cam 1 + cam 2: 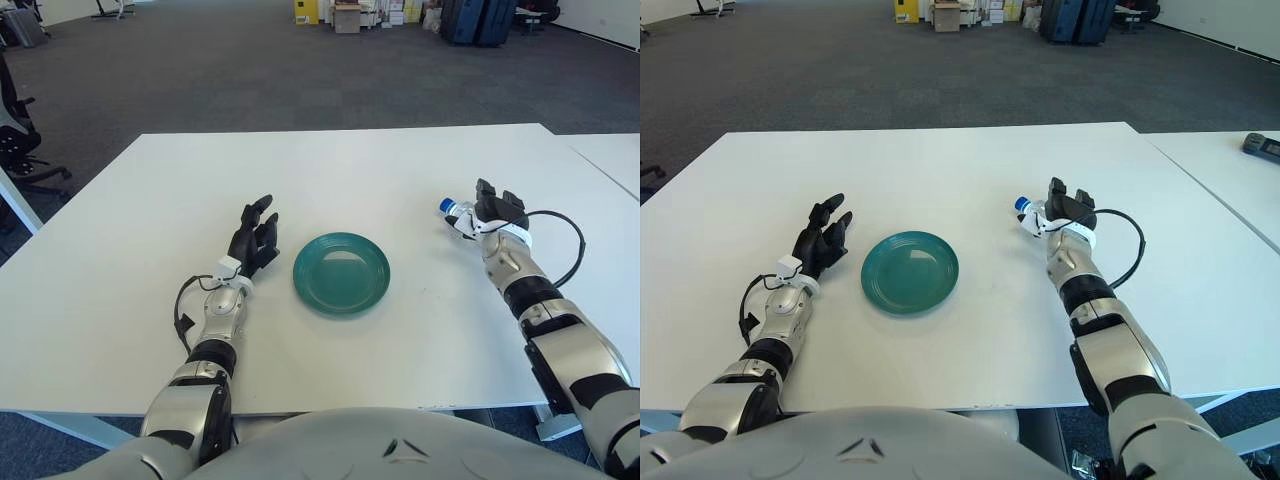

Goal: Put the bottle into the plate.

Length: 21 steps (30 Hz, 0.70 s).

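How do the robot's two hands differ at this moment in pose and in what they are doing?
The left hand shows just left of the green plate, fingers spread, holding nothing; the right hand is well to the plate's right, with its fingers open beside the bottle. The left hand sits nearer the plate than the right hand. Both are over the white table.

the light is bright and even, like daylight in a big room, and it seems to come from above. my white table [330,170] is very bright but keeps its edges. the shadows under my arms are soft and short. the green plate [341,272] has a pale reflection near its centre. the far carpet at 12 o'clock is darker and less sharp. the table edges look almost straight.
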Available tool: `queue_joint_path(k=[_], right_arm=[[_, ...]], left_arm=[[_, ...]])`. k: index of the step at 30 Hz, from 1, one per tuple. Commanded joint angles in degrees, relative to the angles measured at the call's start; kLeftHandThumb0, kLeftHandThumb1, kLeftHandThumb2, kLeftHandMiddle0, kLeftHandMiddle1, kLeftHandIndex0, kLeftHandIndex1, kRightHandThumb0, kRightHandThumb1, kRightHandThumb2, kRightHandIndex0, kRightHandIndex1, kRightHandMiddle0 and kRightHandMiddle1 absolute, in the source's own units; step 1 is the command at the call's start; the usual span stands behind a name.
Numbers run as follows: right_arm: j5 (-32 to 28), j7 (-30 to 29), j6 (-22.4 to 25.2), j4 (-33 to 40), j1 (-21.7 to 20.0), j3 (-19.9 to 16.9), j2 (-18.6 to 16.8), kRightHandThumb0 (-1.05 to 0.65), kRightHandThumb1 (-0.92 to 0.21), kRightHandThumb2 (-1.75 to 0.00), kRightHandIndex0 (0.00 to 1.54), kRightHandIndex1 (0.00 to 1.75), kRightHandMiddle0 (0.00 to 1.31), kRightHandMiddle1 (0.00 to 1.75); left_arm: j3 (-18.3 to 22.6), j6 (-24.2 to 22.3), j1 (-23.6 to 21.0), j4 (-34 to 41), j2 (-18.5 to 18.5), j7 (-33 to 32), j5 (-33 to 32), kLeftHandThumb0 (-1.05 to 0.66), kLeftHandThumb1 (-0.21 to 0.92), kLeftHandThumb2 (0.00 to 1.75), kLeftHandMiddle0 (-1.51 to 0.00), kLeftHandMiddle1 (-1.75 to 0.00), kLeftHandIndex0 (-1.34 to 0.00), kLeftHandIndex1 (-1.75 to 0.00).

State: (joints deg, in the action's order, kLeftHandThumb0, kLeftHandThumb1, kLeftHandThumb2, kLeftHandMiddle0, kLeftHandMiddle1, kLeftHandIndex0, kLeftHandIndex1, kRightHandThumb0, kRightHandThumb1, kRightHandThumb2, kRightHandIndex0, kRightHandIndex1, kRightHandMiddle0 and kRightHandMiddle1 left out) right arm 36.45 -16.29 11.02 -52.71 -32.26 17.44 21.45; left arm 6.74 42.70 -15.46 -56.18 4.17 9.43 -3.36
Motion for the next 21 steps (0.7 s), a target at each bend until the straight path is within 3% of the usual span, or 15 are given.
queue_joint_path(k=[1,21], right_arm=[[-1.25,-0.31,-1.04,-1.09,-1.02,-0.07,-1.2,-1.05,-0.92,-0.61,0.0,0.0,0.0,0.0],[-1.38,-1.02,-2.61,-4.9,-1.69,0.73,-2.36,-1.05,-0.92,-0.63,0.03,0.01,0.0,0.0]], left_arm=[[0.2,0.67,1.06,0.08,-0.27,0.68,-0.47,-0.69,0.92,0.79,-0.46,-0.01,0.0,-0.76],[0.07,0.69,1.48,0.74,-0.6,0.89,-0.9,-0.72,0.92,0.78,-0.49,-0.02,-0.01,-0.8]])
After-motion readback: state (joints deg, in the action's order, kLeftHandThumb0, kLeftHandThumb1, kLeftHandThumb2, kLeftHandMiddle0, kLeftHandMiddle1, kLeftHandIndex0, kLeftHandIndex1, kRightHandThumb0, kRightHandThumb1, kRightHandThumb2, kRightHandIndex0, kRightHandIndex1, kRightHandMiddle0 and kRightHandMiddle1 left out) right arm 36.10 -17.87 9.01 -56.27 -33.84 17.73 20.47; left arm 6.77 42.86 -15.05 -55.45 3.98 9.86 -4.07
